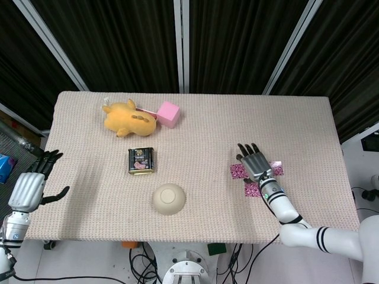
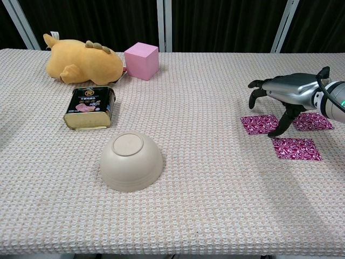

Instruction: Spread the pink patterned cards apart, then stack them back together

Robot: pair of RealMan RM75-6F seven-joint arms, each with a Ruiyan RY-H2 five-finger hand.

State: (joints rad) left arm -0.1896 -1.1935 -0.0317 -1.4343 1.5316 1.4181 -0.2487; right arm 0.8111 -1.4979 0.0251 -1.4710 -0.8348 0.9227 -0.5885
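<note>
Three pink patterned cards lie apart on the right of the table: a left card point(image 2: 259, 123) point(image 1: 237, 171), a right card point(image 2: 313, 121) point(image 1: 277, 170) and a nearer card point(image 2: 296, 148) point(image 1: 253, 190). My right hand point(image 2: 286, 88) point(image 1: 254, 161) hovers palm down over them with fingers spread and holds nothing. Its thumb reaches down to the cloth at the left card's near right corner. It partly hides the right card in the chest view. My left hand point(image 1: 29, 188) hangs open beyond the table's left edge, seen only in the head view.
An upturned beige bowl point(image 2: 130, 161) sits at the middle front. A dark tin point(image 2: 89, 107), a yellow plush toy point(image 2: 83, 62) and a pink cube point(image 2: 142, 60) stand at the back left. The table point(image 2: 205, 205) has a woven cloth.
</note>
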